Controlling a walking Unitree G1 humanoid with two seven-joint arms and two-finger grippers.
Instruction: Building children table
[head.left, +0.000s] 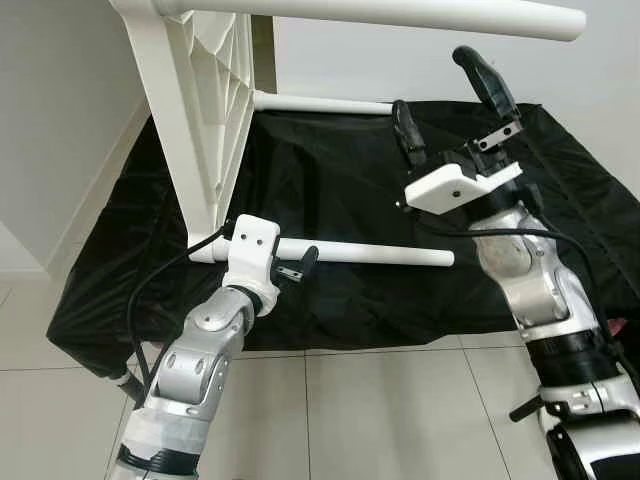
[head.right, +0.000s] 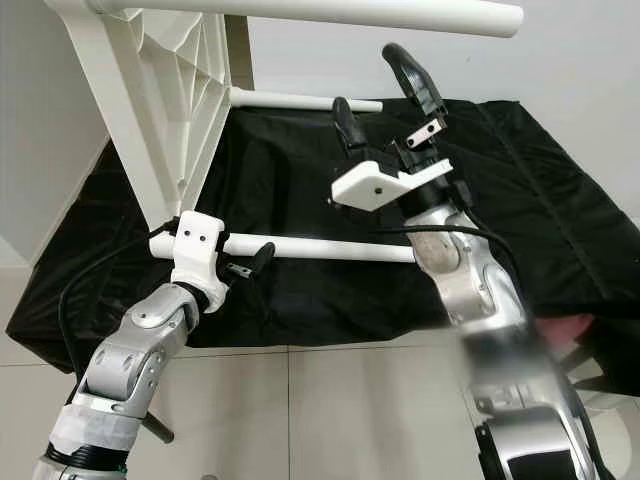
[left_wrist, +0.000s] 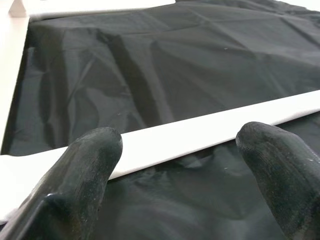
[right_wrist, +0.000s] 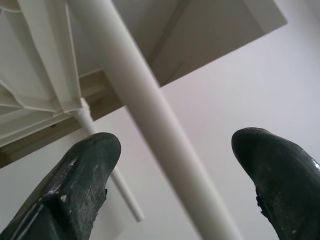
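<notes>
- Eye views: crinkled black fabric sheet (head.left: 340, 200) covers a work table on pale tiled floor (head.left: 380, 410) beside white wall (head.left: 60, 100); the white plastic children's table (head.left: 195, 110) lies tipped on it, round legs horizontal.
- Left wrist: left end effector (left_wrist: 177, 165) spread around lower leg (left_wrist: 200, 135).
- Right wrist: right end effector (right_wrist: 175, 180) spread, raised beneath upper leg (right_wrist: 150, 115).

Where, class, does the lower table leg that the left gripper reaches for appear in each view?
Left eye view: lower table leg, centre, over the black cloth.
Right eye view: centre-left.
Left wrist view: slanting behind both fingers.
Right wrist view: cannot tell.
Shared landmark: the black cloth.
</notes>
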